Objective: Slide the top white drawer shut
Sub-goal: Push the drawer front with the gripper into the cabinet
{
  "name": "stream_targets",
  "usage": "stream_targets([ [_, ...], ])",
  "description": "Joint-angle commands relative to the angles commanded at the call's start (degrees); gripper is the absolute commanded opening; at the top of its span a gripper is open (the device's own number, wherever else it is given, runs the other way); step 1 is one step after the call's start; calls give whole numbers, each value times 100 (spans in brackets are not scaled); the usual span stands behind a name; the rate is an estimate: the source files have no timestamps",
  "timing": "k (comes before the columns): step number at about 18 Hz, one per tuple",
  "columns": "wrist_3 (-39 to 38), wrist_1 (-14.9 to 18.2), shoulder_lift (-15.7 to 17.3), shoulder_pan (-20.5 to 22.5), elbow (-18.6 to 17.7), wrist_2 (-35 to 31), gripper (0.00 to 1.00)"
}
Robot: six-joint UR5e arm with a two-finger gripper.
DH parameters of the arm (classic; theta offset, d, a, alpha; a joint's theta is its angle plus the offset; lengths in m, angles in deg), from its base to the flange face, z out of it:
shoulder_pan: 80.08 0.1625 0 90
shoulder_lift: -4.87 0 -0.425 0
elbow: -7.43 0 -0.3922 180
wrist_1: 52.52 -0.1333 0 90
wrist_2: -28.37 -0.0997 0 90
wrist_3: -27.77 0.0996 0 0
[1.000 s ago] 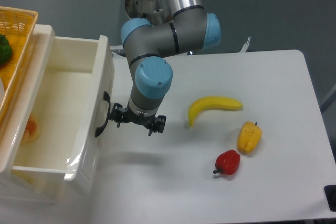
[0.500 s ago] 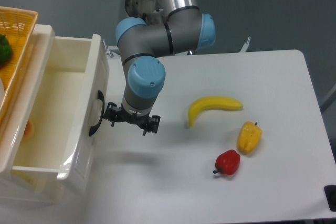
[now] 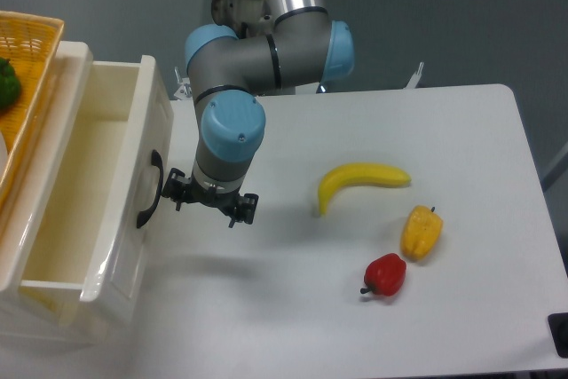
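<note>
Nearest to you, at the bottom left, the top white drawer point(image 3: 89, 210) is partly pulled out of the cabinet, and you can look straight down into its cream-white inside. Its front panel faces to the right and carries the black curved handle point(image 3: 149, 189).

Just right of that panel is the gripper point(image 3: 211, 203). So the drawer lies to the left of the gripper, and the left finger looks to be touching or almost touching the handle area; I cannot tell if there is real contact. The fingers stand apart and hold nothing. The long axis of the front panel runs from near to far, and the drawer's travel is across it, toward the left, so I judge that the push must go straight left and must stay square on the panel; otherwise the drawer may skew in its rails.

On the table point(image 3: 461, 130) to the right, well apart from the gripper, lie a red pepper point(image 3: 385, 274), a yellow pepper point(image 3: 422, 232) and a banana point(image 3: 362, 180). At the far left, above the cabinet, you see the woven yellow basket point(image 3: 31, 51) with something green in it.

Compared with one second ago, the front panel and the gripper have both moved to the left together, and less of the drawer's inside shows. The fruit has not moved. The drawer is not yet closed; a good part remains out.
</note>
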Motion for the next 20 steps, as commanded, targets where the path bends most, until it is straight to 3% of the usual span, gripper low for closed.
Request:
stream_targets([
  [20,-212,-9,70,-395,52,35,100],
])
